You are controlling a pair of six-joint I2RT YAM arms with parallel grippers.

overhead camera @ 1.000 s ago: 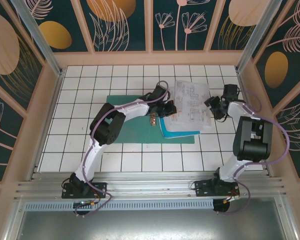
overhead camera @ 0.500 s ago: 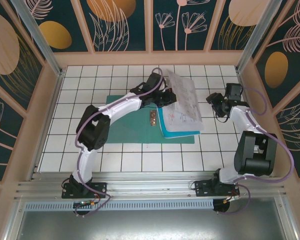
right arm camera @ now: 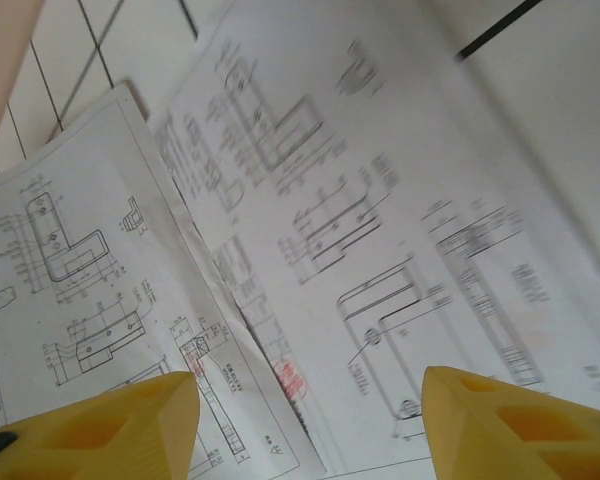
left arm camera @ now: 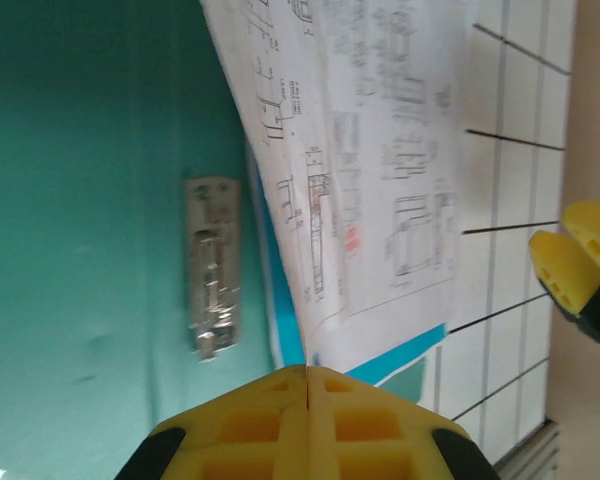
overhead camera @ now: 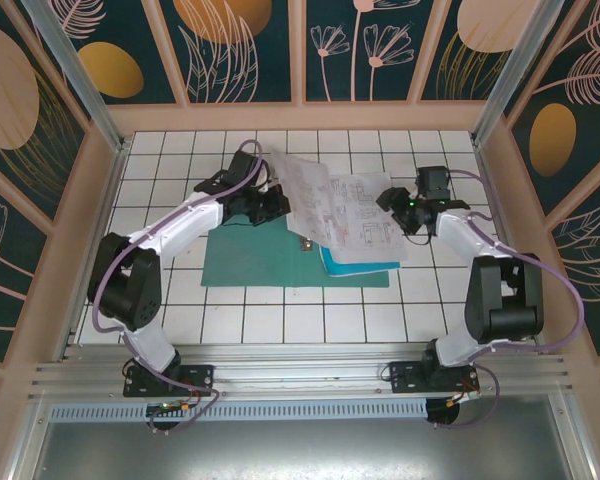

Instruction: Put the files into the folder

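The folder (overhead camera: 250, 255) (left arm camera: 80, 200) lies open and flat on the white tiled table (overhead camera: 160, 200), its long axis running left to right. A metal clip (overhead camera: 305, 240) (left arm camera: 212, 265) sits near its middle, and a cyan sheet (overhead camera: 355, 263) (left arm camera: 400, 357) lies on its right half. The files (overhead camera: 340, 205) (left arm camera: 380, 150) (right arm camera: 310, 200) are fanned over that cyan sheet and spill past the folder's far edge onto the tiles, running slantwise from far left to near right. Their left edge is raised off the folder, pinched between the pressed-together fingers of the left gripper (overhead camera: 278, 203) (left arm camera: 308, 385). The right gripper (overhead camera: 392, 203) (right arm camera: 305, 390) hangs over the sheets' right side with its jaws spread wide, printed drawings showing in the gap between them.
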